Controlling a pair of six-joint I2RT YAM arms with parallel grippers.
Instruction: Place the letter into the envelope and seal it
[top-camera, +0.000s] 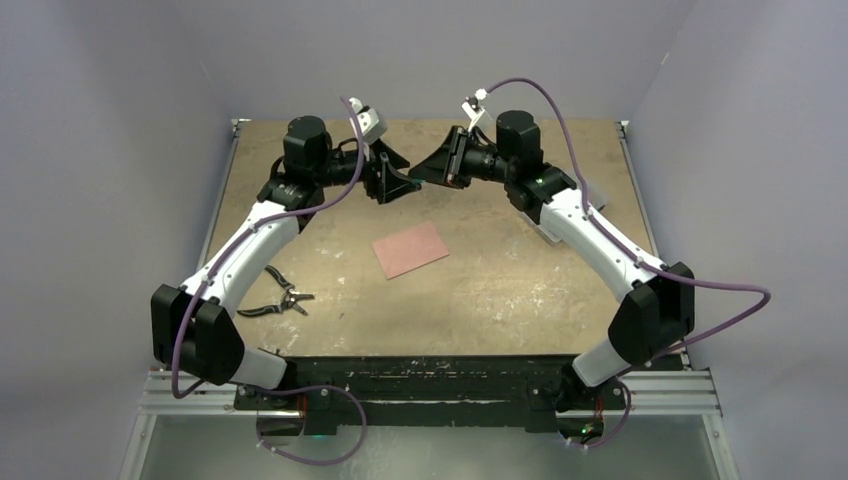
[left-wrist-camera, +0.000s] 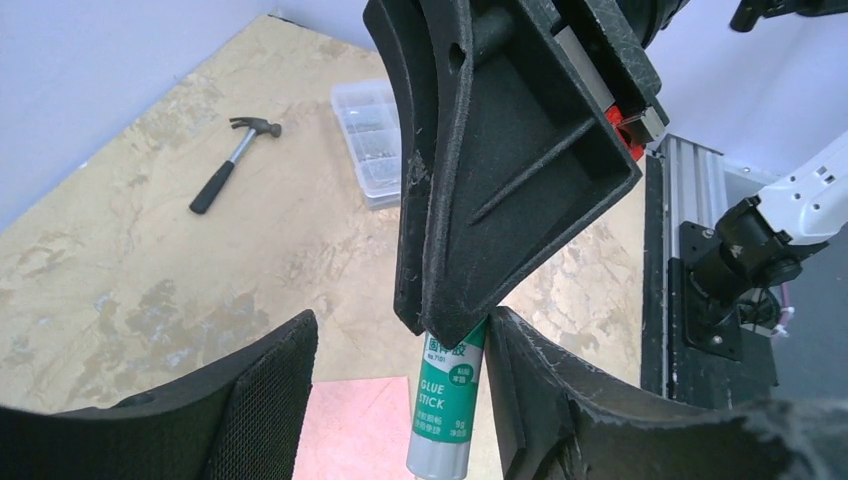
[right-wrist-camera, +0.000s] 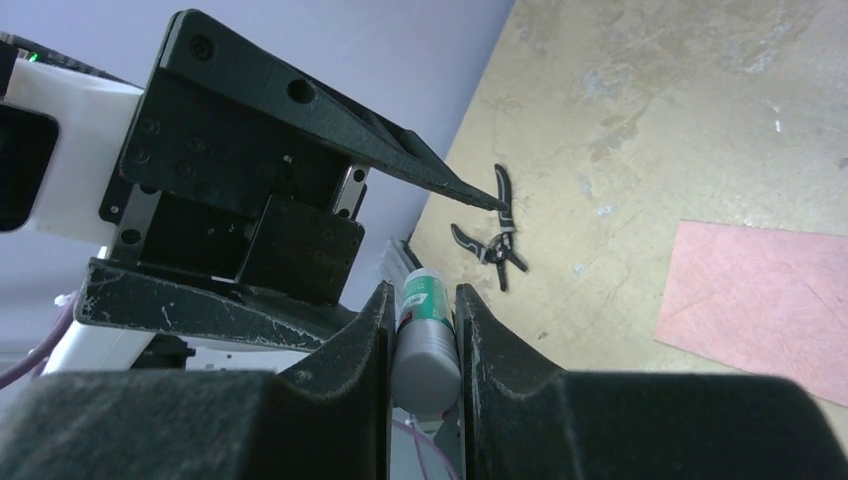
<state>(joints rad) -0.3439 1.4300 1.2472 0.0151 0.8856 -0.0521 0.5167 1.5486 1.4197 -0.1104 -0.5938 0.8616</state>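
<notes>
A salmon-pink envelope (top-camera: 410, 250) lies flat in the middle of the table, with diagonal seams on its face; it also shows in the left wrist view (left-wrist-camera: 350, 430) and the right wrist view (right-wrist-camera: 760, 300). No separate letter sheet is in view. Both grippers meet in the air above the far part of the table. My right gripper (top-camera: 425, 170) (right-wrist-camera: 423, 295) is shut on the grey cap end of a green glue stick (right-wrist-camera: 425, 340). My left gripper (top-camera: 392, 180) (left-wrist-camera: 400, 320) is open around the stick's other end (left-wrist-camera: 450, 400), which sits close against one finger (left-wrist-camera: 530, 390).
Black pliers (top-camera: 280, 298) lie at the near left, also in the right wrist view (right-wrist-camera: 495, 240). A hammer (left-wrist-camera: 232, 160) and a clear plastic box (left-wrist-camera: 370, 140) lie on the table in the left wrist view. The table's metal rail (left-wrist-camera: 690, 200) runs along one edge.
</notes>
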